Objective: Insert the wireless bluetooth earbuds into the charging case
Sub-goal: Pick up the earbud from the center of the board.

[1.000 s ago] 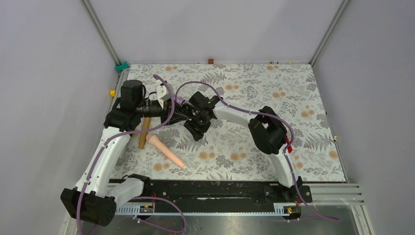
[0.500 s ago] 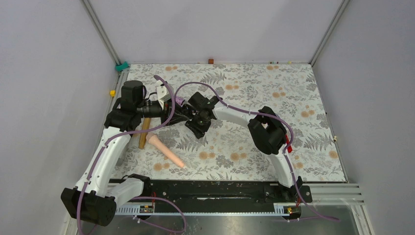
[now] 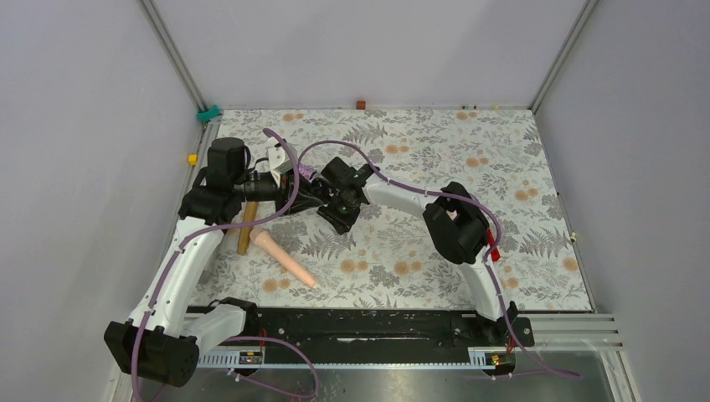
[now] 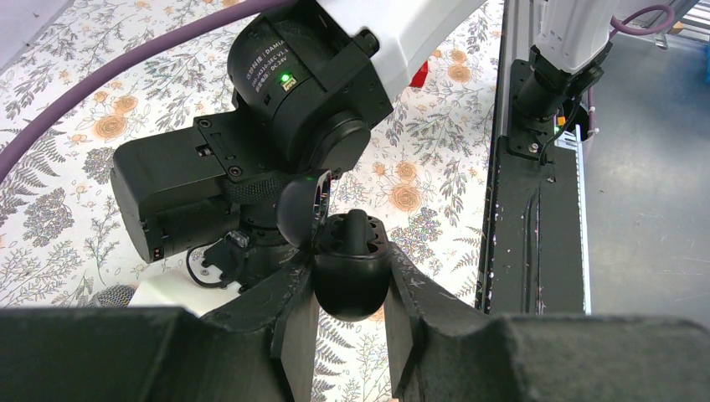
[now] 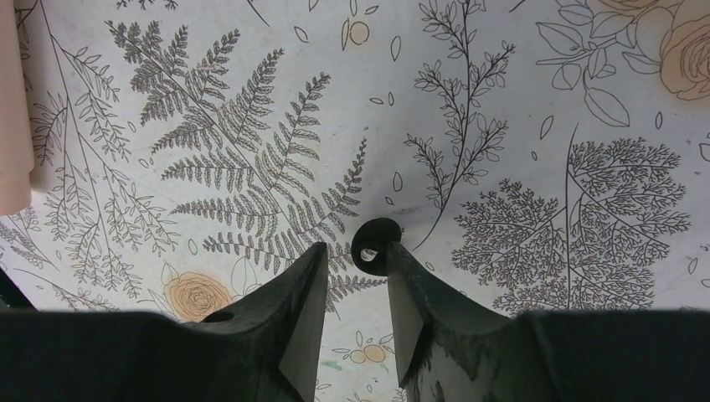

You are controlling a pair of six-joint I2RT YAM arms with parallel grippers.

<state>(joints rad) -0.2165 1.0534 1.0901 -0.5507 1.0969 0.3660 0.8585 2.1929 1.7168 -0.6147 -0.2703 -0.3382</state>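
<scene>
The black charging case [image 4: 352, 289] sits between the fingers of my left gripper [image 4: 352, 270], which is shut on it. Its lid [image 4: 300, 209] stands open, and a black earbud [image 4: 357, 231] rests in it with the stem up. In the right wrist view, another glossy black earbud [image 5: 374, 244] lies on the floral mat. It touches the right-hand fingertip of my right gripper [image 5: 357, 249], whose jaws stand apart with the earbud partly between them. From above, the left gripper [image 3: 310, 194] and right gripper [image 3: 334, 211] meet close together at the mat's left middle.
A peach tapered piece [image 3: 283, 258] and a wooden stick [image 3: 246, 228] lie on the mat just near of the left gripper. The peach piece also shows at the left edge [image 5: 12, 100] of the right wrist view. A black rail [image 3: 360, 325] runs along the near edge.
The right gripper's jaws have narrowed and the right wrist has shifted slightly toward the far side. The left gripper keeps the case in the same spot.
</scene>
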